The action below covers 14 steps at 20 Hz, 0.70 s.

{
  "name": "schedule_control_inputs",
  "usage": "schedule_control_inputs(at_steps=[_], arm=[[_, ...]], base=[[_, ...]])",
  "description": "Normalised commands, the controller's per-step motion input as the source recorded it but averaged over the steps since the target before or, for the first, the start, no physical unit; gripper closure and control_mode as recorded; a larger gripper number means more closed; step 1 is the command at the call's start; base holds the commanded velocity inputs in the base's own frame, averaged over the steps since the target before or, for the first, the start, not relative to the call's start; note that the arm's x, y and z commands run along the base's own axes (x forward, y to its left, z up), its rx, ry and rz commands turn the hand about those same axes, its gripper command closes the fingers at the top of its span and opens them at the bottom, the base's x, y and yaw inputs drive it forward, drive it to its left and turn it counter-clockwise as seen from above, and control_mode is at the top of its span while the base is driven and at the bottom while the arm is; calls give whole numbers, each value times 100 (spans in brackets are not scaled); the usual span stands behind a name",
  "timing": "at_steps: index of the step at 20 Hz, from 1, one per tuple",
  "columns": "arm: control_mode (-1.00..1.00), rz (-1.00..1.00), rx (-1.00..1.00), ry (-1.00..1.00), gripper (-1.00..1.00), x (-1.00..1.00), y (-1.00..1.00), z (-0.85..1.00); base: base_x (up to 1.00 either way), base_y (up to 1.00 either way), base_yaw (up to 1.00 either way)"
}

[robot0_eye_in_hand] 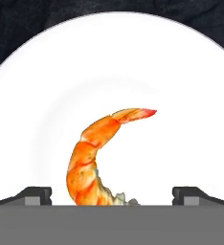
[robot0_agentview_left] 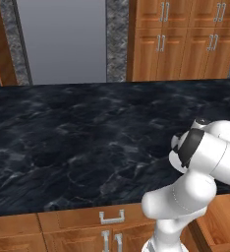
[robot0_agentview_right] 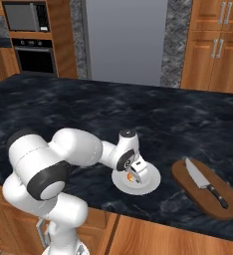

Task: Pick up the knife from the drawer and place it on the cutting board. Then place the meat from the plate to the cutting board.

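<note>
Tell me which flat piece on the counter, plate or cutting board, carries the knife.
The cutting board, the dark brown oval slab, carries the knife. The round white plate carries the orange meat instead.

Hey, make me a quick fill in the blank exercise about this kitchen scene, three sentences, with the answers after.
1. The knife lies on the dark oval ____.
2. The meat lies on the white ____.
3. The gripper hovers over the meat with its jaws ____.

Missing words: cutting board; plate; open.
</note>
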Motion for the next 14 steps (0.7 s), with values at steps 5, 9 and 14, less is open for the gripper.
schedule_control_inputs(at_steps=[5, 9, 14], arm=[[-100, 0, 0, -5, -100, -6, 0, 7], [-100, 0, 0, 0, -100, 0, 4, 0], [-100, 0, 0, 0, -100, 0, 27, 0]], base=[[0, 0, 0], [0, 0, 0], [0, 0, 0]])
